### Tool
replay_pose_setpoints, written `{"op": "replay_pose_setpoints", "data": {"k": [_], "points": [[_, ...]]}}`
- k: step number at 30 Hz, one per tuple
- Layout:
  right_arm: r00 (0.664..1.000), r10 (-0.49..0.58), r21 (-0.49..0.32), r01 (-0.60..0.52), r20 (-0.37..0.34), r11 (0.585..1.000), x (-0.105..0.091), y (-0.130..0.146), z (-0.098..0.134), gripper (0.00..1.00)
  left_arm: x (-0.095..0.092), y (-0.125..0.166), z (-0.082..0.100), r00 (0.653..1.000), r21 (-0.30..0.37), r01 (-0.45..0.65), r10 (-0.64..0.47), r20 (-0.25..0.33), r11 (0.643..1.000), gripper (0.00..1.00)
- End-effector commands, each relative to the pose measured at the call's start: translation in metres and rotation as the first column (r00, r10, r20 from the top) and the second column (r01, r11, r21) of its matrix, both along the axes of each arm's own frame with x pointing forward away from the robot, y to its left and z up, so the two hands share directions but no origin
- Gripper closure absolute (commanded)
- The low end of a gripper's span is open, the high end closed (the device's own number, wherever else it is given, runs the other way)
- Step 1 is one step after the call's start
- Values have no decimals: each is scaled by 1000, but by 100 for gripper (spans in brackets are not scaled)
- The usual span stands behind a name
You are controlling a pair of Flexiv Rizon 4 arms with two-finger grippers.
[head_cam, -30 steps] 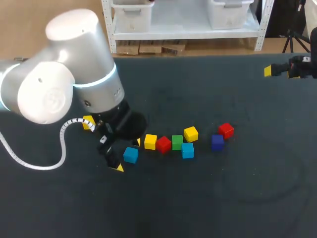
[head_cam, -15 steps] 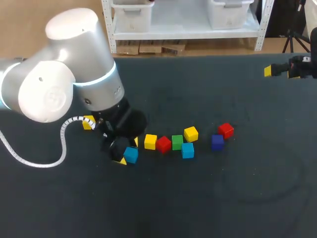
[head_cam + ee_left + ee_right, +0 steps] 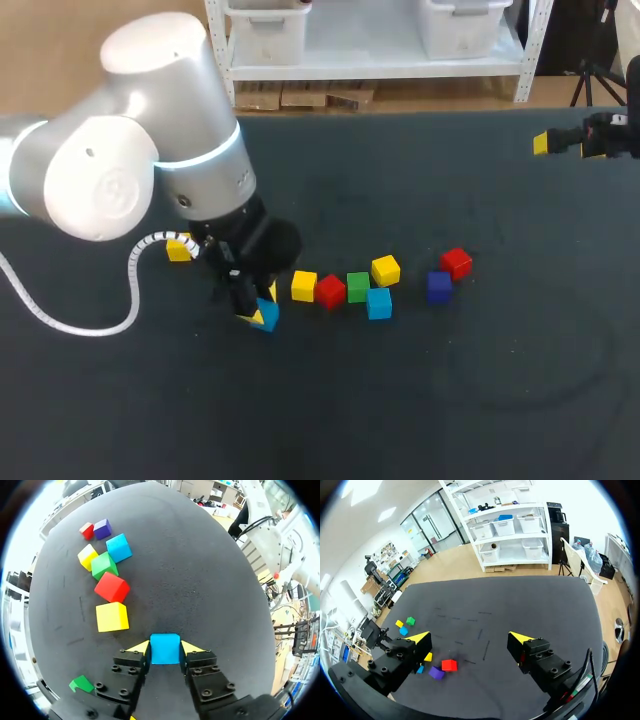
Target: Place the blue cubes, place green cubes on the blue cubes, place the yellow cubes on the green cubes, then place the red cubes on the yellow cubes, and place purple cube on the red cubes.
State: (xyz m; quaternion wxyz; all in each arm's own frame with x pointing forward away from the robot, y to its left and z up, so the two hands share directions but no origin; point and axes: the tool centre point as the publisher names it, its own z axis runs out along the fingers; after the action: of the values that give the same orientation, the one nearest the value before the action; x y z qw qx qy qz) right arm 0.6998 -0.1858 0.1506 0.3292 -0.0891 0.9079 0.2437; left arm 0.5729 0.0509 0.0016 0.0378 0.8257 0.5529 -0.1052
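The left pincer (image 3: 165,648) is closed on a blue cube (image 3: 165,651) resting on the counter (image 3: 210,570), one yellow tip pressed to each side, seemingly so that it can be lifted and set as a base. The right pincer (image 3: 470,638) is held wide open and empty, well apart, presumably out of the way.

Left arm (image 3: 130,170): silver-grey, fat rounded housings w/ domed cap; pale-blue ring (image 3: 205,160) lit round one joint; black wrist section.
White coiled cable (image 3: 85,322): loops out at arm's 7 o'clock.
Left gripper (image 3: 165,647): 2 black blocky fingers, round-head screws (image 3: 116,668) on upper faces, wedge-shaped yellow tips.
Right gripper (image 3: 471,639): same build, black blocks w/ screws, yellow wedge tips; thin black cable (image 3: 590,665) beside one finger block.
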Motion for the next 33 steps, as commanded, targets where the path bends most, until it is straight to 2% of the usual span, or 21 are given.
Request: {"op": "replay_pose_setpoints", "data": {"k": [1, 7, 11, 14, 22, 33], "points": [[1000, -3, -3, 3, 0, 1000, -1, 1, 0, 0, 1, 3, 7, 1000, 0, -6, 6, 4, 1000, 100], [1000, -3, -3, 3, 0, 1000, -1, 1, 0, 0, 10, 3, 40, 998, -1, -25, 25, 57, 1000, 100], [1000, -3, -3, 3, 0, 1000, -1, 1, 0, 0, 25, -3, 60, 995, -1, -36, 35, 92, 999, 100], [1000, -3, -3, 3, 0, 1000, -1, 1, 0, 0, 37, -11, 69, 994, 0, -39, 39, 105, 999, 100], [1000, -3, -3, 3, 0, 1000, -1, 1, 0, 0, 62, -33, 68, 993, -3, -41, 41, 108, 999, 100], [1000, -3, -3, 3, 0, 1000, -1, 1, 0, 0, 90, -60, 55, 994, 0, -94, 94, 61, 996, 100]]}}
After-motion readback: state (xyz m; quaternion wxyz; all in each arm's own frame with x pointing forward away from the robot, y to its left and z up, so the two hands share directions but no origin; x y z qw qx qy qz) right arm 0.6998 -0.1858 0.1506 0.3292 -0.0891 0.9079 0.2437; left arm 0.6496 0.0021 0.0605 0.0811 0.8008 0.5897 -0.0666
